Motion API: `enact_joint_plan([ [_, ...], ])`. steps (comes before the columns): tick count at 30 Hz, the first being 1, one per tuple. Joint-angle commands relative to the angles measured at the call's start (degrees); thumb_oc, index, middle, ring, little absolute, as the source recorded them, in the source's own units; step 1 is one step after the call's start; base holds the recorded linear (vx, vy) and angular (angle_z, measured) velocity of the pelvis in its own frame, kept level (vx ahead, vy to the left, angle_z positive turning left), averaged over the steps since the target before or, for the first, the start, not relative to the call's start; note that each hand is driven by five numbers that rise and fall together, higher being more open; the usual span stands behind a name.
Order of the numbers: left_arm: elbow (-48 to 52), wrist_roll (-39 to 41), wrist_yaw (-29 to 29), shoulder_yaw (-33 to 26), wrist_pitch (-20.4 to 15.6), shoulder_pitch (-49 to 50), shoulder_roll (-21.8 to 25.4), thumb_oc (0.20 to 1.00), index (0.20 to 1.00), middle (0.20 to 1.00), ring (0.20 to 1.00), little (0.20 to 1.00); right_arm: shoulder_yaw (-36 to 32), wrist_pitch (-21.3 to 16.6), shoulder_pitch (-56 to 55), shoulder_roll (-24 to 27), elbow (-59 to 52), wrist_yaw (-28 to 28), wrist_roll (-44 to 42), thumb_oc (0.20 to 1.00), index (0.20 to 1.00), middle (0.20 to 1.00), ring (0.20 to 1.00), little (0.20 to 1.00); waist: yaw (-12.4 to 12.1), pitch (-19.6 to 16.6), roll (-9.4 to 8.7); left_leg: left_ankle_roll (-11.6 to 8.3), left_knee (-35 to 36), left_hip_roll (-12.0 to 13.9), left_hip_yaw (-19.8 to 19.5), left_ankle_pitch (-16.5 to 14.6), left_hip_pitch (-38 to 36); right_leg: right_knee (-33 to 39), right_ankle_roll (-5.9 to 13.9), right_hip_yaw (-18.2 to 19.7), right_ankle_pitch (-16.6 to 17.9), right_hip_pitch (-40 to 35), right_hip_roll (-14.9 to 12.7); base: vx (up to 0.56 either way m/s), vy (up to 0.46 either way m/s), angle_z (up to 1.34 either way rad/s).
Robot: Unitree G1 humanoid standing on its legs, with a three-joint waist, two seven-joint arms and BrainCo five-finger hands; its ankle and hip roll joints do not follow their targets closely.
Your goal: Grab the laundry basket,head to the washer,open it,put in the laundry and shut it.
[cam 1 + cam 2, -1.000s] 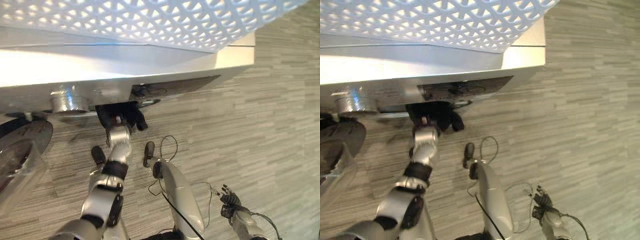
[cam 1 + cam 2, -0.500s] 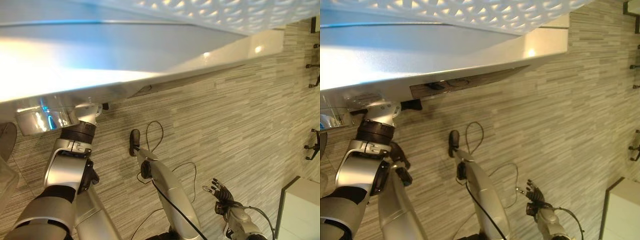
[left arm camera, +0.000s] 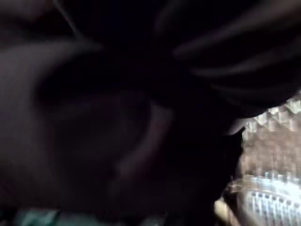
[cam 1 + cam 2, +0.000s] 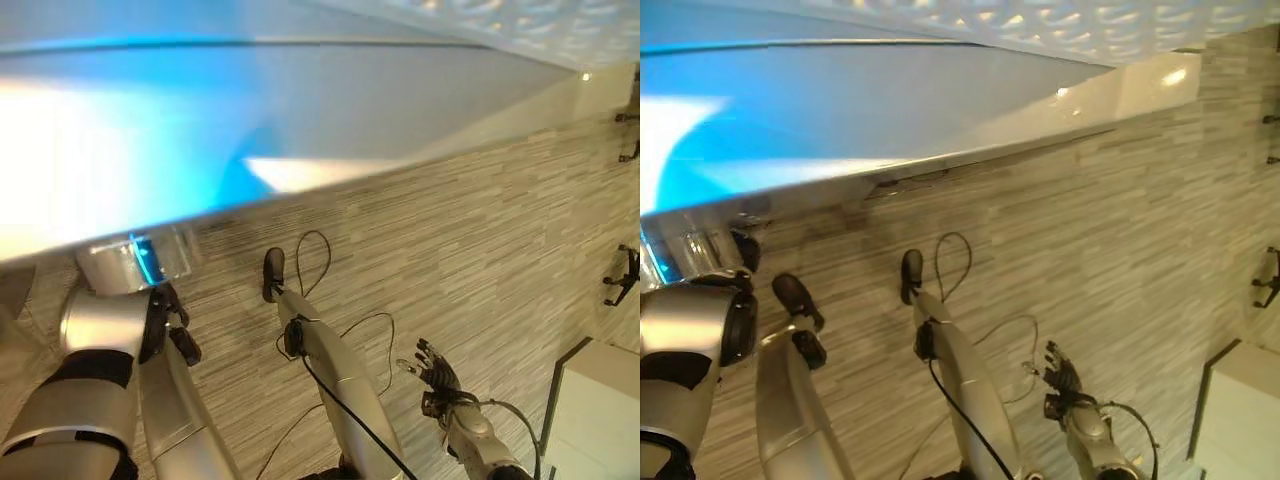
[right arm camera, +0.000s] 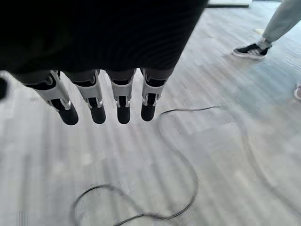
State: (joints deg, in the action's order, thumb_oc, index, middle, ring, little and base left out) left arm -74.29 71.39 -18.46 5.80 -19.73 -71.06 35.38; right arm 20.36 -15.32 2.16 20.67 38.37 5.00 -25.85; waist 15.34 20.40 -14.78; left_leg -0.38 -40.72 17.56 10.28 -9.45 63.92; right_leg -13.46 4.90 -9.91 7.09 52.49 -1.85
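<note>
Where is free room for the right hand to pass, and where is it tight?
Bare floor lies between the washer and the right hand, up to the white cabinet. Crowded at the washer's front, by the left arm.

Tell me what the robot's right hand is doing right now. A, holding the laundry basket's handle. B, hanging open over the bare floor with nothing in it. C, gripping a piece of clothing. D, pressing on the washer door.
B: in the right wrist view the right hand has its fingers straight and apart above the striped floor, nothing between them, and in the left eye view it hangs low, away from the washer.
</note>
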Motion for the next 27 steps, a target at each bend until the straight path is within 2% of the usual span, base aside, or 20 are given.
enact_joint_plan([
  [1, 2.4, -3.9, 4.1, 2.3, 2.2, -3.3, 7.2, 0.200, 0.200, 0.200, 0.200, 0.200, -2.4, -0.1, 0.1, 7.3, -0.7, 1.1, 0.8, 1.000, 1.000, 1.000, 1.000, 1.000, 1.2, -0.2, 2.01, -5.05, -6.5, 3.1, -4.7, -8.2, -2.8, -3.1, 7.02, 2.6, -4.7, -1.5, -2.3, -0.01, 0.008, -0.27],
  [2, 8.2, -2.5, 4.3, 5.5, -1.0, -8.0, 8.0, 0.200, 0.200, 0.200, 0.200, 0.200, -3.5, -0.5, -0.6, 8.2, -1.1, 1.3, 0.8, 1.000, 1.000, 1.000, 1.000, 1.000, 1.5, -0.6, 2.68, -5.00, -7.5, 3.5, -4.6, -8.2, -1.7, -3.4, 7.01, 2.7, -4.7, -0.4, -2.2, 0.00, -0.011, -0.19],
  [3, 11.3, -1.4, 3.5, 6.9, -2.7, -9.6, 7.3, 0.200, 0.200, 0.200, 0.200, 0.200, -4.5, -0.8, -1.0, 7.7, -1.6, 1.2, 0.7, 1.000, 1.000, 1.000, 1.000, 1.000, 1.0, -0.4, 3.00, -4.96, -8.3, 3.5, -5.1, -8.2, -0.4, -4.0, 6.97, 2.4, -4.8, 0.6, -2.2, 0.01, -0.068, -0.17],
  [4, 21.3, -4.2, 2.2, 8.6, -7.6, -10.0, 6.7, 0.200, 0.200, 0.200, 0.200, 0.200, -5.7, -1.5, -2.7, 7.2, -2.6, 2.0, 1.1, 1.000, 1.000, 1.000, 1.000, 1.000, 0.9, 0.3, 3.56, -4.70, -9.2, 3.3, -5.7, -8.3, 0.9, -4.8, 6.86, 1.6, -5.1, 1.6, -2.3, 0.01, -0.056, -0.11],
  [5, 22.3, -5.1, 1.2, 8.6, -7.8, -9.5, 6.3, 0.200, 0.200, 0.200, 0.200, 0.200, -5.9, -1.5, -3.0, 7.0, -2.7, 2.1, 1.2, 1.000, 1.000, 1.000, 1.000, 1.000, 0.7, 0.3, 3.64, -4.69, -9.3, 3.3, -5.9, -8.3, 1.1, -5.0, 6.84, 1.4, -5.2, 1.7, -2.3, -0.01, -0.064, -0.02],
  [6, 18.8, -7.8, -0.6, 8.3, -6.4, -7.2, 5.8, 0.200, 0.200, 0.200, 0.200, 0.200, -6.0, -2.1, -3.2, 7.0, -3.2, 3.1, 1.7, 1.000, 1.000, 1.000, 1.000, 1.000, 0.5, 1.2, 3.87, -4.38, -10.0, 3.3, -6.3, -8.6, 1.5, -5.8, 6.53, 1.2, -5.5, 2.1, -2.3, 0.00, 0.000, 0.00],
  [8, 17.2, -7.5, -0.7, 8.2, -6.1, -7.2, 5.4, 0.200, 0.200, 0.200, 0.200, 0.200, -5.6, -2.0, -3.3, 6.9, -3.3, 3.7, 2.0, 1.000, 1.000, 1.000, 1.000, 1.000, 0.6, 1.6, 3.92, -4.26, -10.3, 3.4, -6.3, -8.8, 1.7, -6.1, 6.42, 1.2, -5.6, 2.4, -2.3, 0.00, 0.000, 0.00],
  [9, 13.6, -5.7, -0.8, 7.0, -4.9, -6.5, 4.8, 0.200, 0.200, 0.200, 0.200, 0.200, -5.4, -2.1, -3.3, 6.3, -3.3, 4.2, 2.4, 1.000, 1.000, 1.000, 1.000, 1.000, 0.7, 2.0, 3.66, -4.14, -10.5, 3.5, -6.3, -8.9, 1.8, -6.3, 6.42, 1.2, -5.4, 2.7, -2.3, -0.04, 0.042, 0.01],
  [11, 11.5, -4.3, 0.1, 6.8, -4.3, -7.6, 4.9, 0.200, 0.200, 0.200, 0.200, 0.200, -5.0, -1.8, -3.1, 6.2, -2.9, 4.6, 2.9, 1.000, 1.000, 1.000, 1.000, 1.000, 0.9, 2.0, 3.67, -4.12, -10.6, 3.7, -6.1, -9.0, 1.8, -6.3, 6.48, 1.5, -5.3, 2.9, -2.1, -0.03, 0.038, -0.06],
  [13, 12.0, -4.5, 2.3, 6.9, -3.5, -8.1, 6.5, 0.200, 0.200, 0.200, 0.200, 0.200, -3.6, -2.4, -1.8, 6.5, -4.4, 3.4, 3.1, 1.000, 1.000, 1.000, 1.000, 1.000, 1.3, 2.3, 2.92, -4.26, -10.4, 4.3, -5.6, -8.8, 2.1, -6.1, 6.80, 2.0, -4.5, 3.9, -1.9, -0.04, -0.004, -0.10],
  [14, 10.1, -7.2, 2.5, 7.6, -2.1, -7.0, 7.8, 0.523, 0.523, 0.523, 0.523, 0.523, -3.4, -2.8, -2.4, 8.0, -5.4, 2.9, 3.3, 1.000, 1.000, 1.000, 1.000, 1.000, 1.3, 2.3, 2.56, -4.21, -10.4, 4.5, -5.5, -8.8, 2.5, -5.6, 6.72, 1.7, -4.3, 3.9, -1.9, -0.04, -0.077, -0.08],
  [15, 3.7, -12.4, 2.9, 10.2, 2.6, -7.9, 8.5, 1.000, 1.000, 1.000, 1.000, 1.000, -3.6, -2.9, -2.6, 8.8, -5.9, 3.4, 3.5, 1.000, 1.000, 1.000, 1.000, 1.000, 1.5, 2.7, 2.86, -4.06, -10.2, 4.2, -5.5, -8.4, 2.9, -5.2, 6.82, 1.1, -3.9, 3.9, -2.1, -0.05, -0.063, -0.08],
  [18, -0.2, -19.6, 6.0, 14.0, 6.5, -8.4, 9.6, 1.000, 1.000, 1.000, 1.000, 1.000, -4.1, -2.6, -2.6, 8.6, -5.9, 3.6, 3.9, 1.000, 1.000, 1.000, 1.000, 1.000, 1.4, 3.5, 3.26, -3.70, -9.5, 3.6, -5.1, -7.9, 2.6, -4.9, 7.03, 1.4, -3.2, 4.0, -2.3, -0.05, 0.011, -0.04],
  [20, -3.1, -29.7, 6.9, 16.4, 8.6, -7.4, 10.9, 1.000, 1.000, 1.000, 1.000, 1.000, -3.6, -3.1, -2.3, 9.5, -6.5, 2.1, 4.3, 1.000, 1.000, 1.000, 1.000, 1.000, 1.6, 3.7, 3.54, -3.65, -7.8, 3.1, -4.8, -7.1, 1.7, -4.7, 7.26, 1.9, -2.6, 4.0, -2.7, -0.05, 0.012, 0.03],
  [22, -2.9, -31.5, 6.6, 16.0, 8.3, -6.5, 10.7, 1.000, 1.000, 1.000, 1.000, 1.000, -3.4, -3.3, -2.3, 9.8, -6.4, 1.8, 4.0, 1.000, 1.000, 1.000, 1.000, 1.000, 1.7, 3.9, 3.50, -3.56, -6.9, 2.6, -4.6, -6.7, 1.0, -4.7, 7.36, 2.1, -2.4, 3.9, -3.0, -0.05, -0.019, 0.07],
  [23, -0.8, -31.7, 5.4, 13.8, 6.4, -3.5, 9.6, 1.000, 1.000, 1.000, 1.000, 1.000, -3.2, -4.1, -2.2, 9.8, -6.8, 1.6, 3.7, 1.000, 1.000, 1.000, 1.000, 1.000, 1.4, 4.6, 3.55, -3.74, -4.6, 1.7, -4.5, -5.6, -0.3, -4.2, 7.34, 2.3, -2.2, 3.1, -3.6, -0.05, -0.046, 0.07],
  [24, -0.6, -31.8, 5.2, 13.5, 6.4, -3.2, 9.5, 1.000, 1.000, 1.000, 1.000, 1.000, -3.2, -4.1, -2.3, 9.9, -6.8, 1.6, 3.7, 1.000, 1.000, 1.000, 1.000, 1.000, 1.5, 4.6, 3.57, -3.74, -4.4, 1.6, -4.4, -5.5, -0.6, -4.1, 7.34, 2.3, -2.2, 3.0, -3.7, -0.05, -0.089, 0.08],
  [25, 2.6, -31.2, 3.6, 11.2, 4.5, 0.5, 8.5, 1.000, 1.000, 1.000, 1.000, 1.000, -3.5, -4.4, -2.1, 9.6, -6.5, 2.2, 4.5, 1.000, 1.000, 1.000, 1.000, 1.000, 0.5, 5.4, 4.02, -3.76, -2.8, 0.8, -4.3, -4.8, -1.6, -4.2, 7.35, 2.3, -2.1, 2.6, -4.2, -0.02, -0.041, 0.07],
  [27, 5.5, -31.2, 2.8, 9.4, 3.4, 4.0, 7.9, 1.000, 1.000, 1.000, 1.000, 1.000, -3.6, -4.5, -2.2, 9.8, -6.0, 2.6, 4.9, 1.000, 1.000, 1.000, 1.000, 1.000, 0.2, 5.8, 4.31, -3.71, -1.9, 0.3, -4.2, -4.4, -2.6, -4.3, 7.32, 2.4, -2.2, 2.0, -4.6, -0.03, -0.054, 0.15],
])
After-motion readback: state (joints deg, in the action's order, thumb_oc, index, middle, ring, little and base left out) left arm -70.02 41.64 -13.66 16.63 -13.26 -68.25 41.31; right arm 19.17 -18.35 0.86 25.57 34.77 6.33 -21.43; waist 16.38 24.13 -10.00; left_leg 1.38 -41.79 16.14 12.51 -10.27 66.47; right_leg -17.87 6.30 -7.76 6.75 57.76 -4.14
